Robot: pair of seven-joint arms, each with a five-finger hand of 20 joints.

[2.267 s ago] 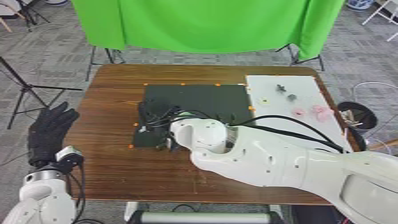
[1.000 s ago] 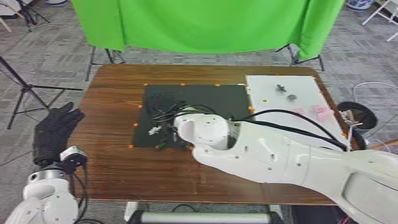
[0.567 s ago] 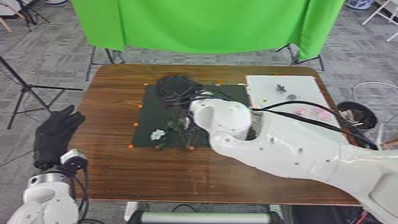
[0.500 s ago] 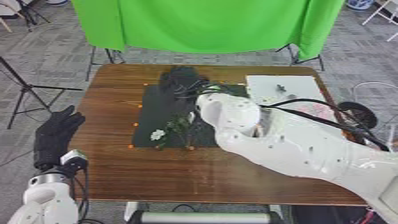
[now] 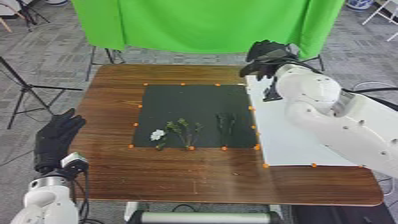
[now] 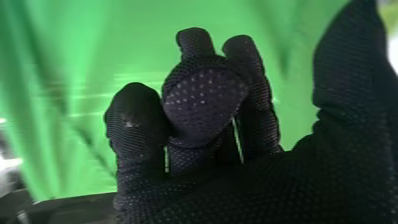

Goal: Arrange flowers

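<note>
White bloom [image 5: 157,135] and leafy green sprigs [image 5: 185,131] lie toward the near edge of a dark mat [image 5: 182,102], with darker stems [image 5: 226,124] to their right. The robot's right hand [image 5: 267,57], empty, its fingers loosely bent and thumb apart, is at the far end of a white board [image 5: 306,147]; the left hand [image 5: 58,134], also empty, its fingers extended, is beside the wooden table [image 5: 178,175].
</note>
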